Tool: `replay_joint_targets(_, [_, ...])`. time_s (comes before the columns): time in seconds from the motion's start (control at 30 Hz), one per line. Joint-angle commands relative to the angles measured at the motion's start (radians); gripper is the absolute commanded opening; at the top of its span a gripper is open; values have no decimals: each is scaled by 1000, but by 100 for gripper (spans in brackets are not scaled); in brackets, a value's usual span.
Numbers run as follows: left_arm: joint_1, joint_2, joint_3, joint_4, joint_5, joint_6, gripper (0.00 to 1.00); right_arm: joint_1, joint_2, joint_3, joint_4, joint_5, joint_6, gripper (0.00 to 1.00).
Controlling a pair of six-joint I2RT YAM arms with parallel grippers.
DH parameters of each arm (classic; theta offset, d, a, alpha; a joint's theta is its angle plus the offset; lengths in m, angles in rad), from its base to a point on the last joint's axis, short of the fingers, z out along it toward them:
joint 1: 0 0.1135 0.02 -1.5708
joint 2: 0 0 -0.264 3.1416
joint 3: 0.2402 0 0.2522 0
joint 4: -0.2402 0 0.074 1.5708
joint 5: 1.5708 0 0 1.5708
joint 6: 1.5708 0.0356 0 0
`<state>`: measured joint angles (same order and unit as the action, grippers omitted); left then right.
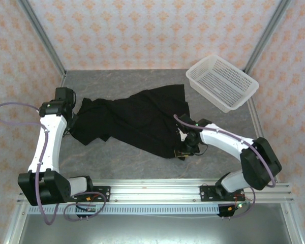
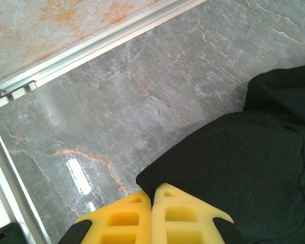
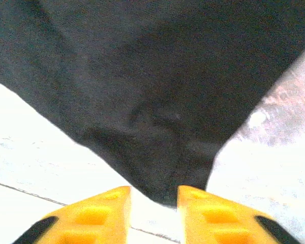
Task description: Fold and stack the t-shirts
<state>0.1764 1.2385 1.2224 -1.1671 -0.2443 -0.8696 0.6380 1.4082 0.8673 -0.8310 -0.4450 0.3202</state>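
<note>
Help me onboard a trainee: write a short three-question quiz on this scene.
1. Short answer: which corner of the table holds the white mesh basket?
2. Multiple choice: which gripper has its fingers apart, with a tip of the black t-shirt between them? A. left gripper B. right gripper C. both
3. True or false: the t-shirt sits folded inside the basket.

Key: 1. the far right corner. 2. B; the left gripper is shut on the t-shirt's edge. 3. False; it lies unfolded and rumpled on the table.
</note>
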Motion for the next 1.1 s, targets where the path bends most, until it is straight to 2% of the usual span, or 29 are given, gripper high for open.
replay_joint_targets(0.0, [-13, -23, 17, -55, -54, -29, 0, -6, -157, -2, -94, 116, 127, 52])
replay_joint_targets(0.07, [-18, -28, 14, -59, -48, -36, 0, -42, -218, -6, -119, 174, 251, 58])
replay_joint_targets(0.23, [-35, -27, 14, -54, -27, -45, 0, -232, -155, 16, -156, 86, 415, 55])
replay_joint_targets(0.3, [-46, -16, 23, -57, -27, -44, 0, -272, -128, -33, -37, -12, 550, 52])
replay_joint_targets(0.37, [-52, -13, 28, -57, -27, -41, 0, -261, -112, -113, 118, -62, 719, 48])
replay_joint_targets(0.47, [-60, -10, 24, -53, -24, -41, 0, -220, -86, -199, 331, -43, 907, 44])
replay_joint_targets(0.57, [-66, -16, 5, -41, -19, -42, 0, -196, -33, -151, 310, 28, 903, 44])
replay_joint_targets(0.77, [-69, -22, -31, -11, -1, -51, 0, -195, 98, -124, 306, 57, 837, 39])
replay_joint_targets(0.9, [-69, -25, -36, -3, 5, -49, 0, -198, 186, -85, 273, 74, 792, 23])
replay_joint_targets(1.0, [-71, -28, -39, 0, 21, -54, 0, -230, 240, 9, 134, 182, 690, 7])
replay_joint_targets(1.07, [-75, -37, -43, 0, 32, -60, 0, -270, 268, 83, 66, 260, 606, 1])
